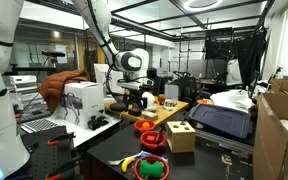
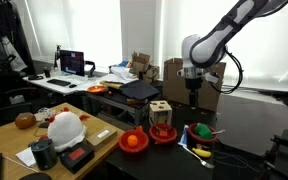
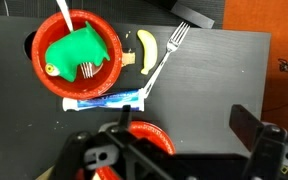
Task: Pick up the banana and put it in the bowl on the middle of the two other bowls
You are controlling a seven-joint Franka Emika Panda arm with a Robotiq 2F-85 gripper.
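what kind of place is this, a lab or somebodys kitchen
Most likely a robotics lab or workshop, not a kitchen: a lit screen on a cluttered desk, stacked cardboard boxes, and a robot arm over a black table.

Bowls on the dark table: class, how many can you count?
3. In an exterior view, an orange-red bowl sits toward the image's left, a red bowl in the middle by the wooden box, and a red bowl with a green toy in it toward the right. Clutter could hide more.
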